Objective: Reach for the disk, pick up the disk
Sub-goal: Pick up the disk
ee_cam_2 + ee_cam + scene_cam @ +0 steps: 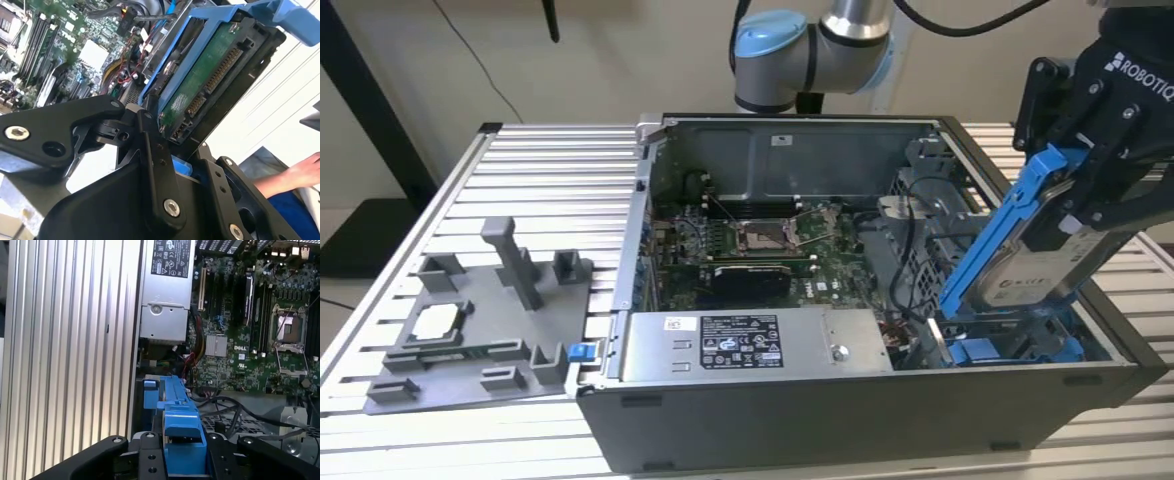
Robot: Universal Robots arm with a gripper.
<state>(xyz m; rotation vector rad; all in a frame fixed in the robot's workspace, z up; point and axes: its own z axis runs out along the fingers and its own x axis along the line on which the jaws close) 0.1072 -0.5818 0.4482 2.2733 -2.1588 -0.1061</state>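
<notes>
Claw [1081, 205] clamps disk [1034, 265] — flat silver metal, blue plastic frame.

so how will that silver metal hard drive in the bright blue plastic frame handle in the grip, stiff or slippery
The silver metal hard drive in its bright blue plastic frame probably stays stiff: it hangs tilted from the black gripper without sagging. Metal casing suggests it is heavy for its size. The smooth plastic edges might slip, and its exposed green circuit board looks fragile.

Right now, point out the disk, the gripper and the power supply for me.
disk [1023, 270]: exterior view, on its silver face with the white label.
gripper [1107, 195]: exterior view, between the fingertips clamping the disk.
power supply [754, 345]: exterior view, on its labelled top.
</notes>
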